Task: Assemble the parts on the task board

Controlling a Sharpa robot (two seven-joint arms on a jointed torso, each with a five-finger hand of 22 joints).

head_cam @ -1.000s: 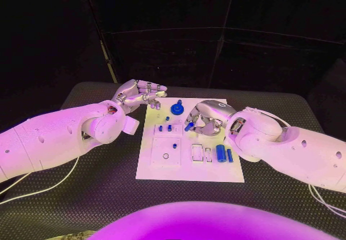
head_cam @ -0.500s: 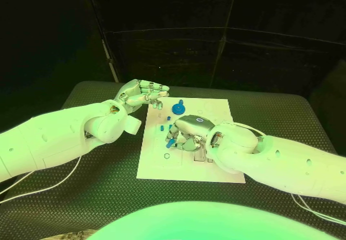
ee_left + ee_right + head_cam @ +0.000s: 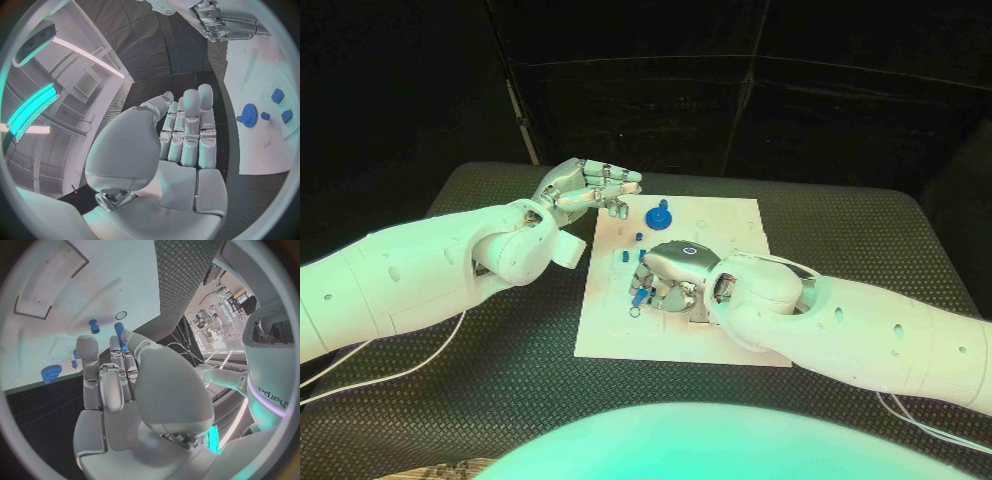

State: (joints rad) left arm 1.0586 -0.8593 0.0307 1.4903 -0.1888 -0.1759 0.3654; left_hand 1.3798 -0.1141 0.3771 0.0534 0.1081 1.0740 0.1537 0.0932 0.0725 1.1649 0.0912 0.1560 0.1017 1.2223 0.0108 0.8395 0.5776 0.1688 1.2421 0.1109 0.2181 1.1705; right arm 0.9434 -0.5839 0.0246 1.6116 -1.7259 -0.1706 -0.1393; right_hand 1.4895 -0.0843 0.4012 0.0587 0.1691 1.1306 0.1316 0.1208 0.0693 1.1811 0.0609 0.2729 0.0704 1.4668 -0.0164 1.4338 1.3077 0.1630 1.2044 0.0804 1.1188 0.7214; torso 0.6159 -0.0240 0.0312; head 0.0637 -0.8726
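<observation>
My right hand (image 3: 678, 272) sits low over the near-middle of the flat white task board (image 3: 733, 345), my white right arm crossing the board's near right part. Between its fingers (image 3: 128, 347) I pinch a small blue cylindrical peg (image 3: 640, 296), which slants down toward the board's left half. In the right wrist view the same peg (image 3: 118, 330) pokes out past my fingertips, close to a small round hole (image 3: 121, 315) in the white plate, though I cannot tell whether it touches the surface. Just beyond that hole stands another short blue pin (image 3: 94, 326), upright in the board.

Farther along the board, past my right hand, two small blue square blocks (image 3: 630, 256) lie side by side near the left edge, partly hidden by my knuckles. Beyond them a tiny blue piece (image 3: 639, 236) sits alone, and farther still a blue toothed gear with a raised hub (image 3: 659, 213) rests on the board's far end.

My left hand (image 3: 586, 185) hovers above the far left corner of the board, over the black textured table (image 3: 516, 380). It holds nothing; the fingers (image 3: 190, 125) lie close together and bend forward, with the thumb apart from them. The left wrist view shows the gear (image 3: 250, 115) and the blue blocks (image 3: 278, 96) on the white plate beside those fingers, well apart from them.
</observation>
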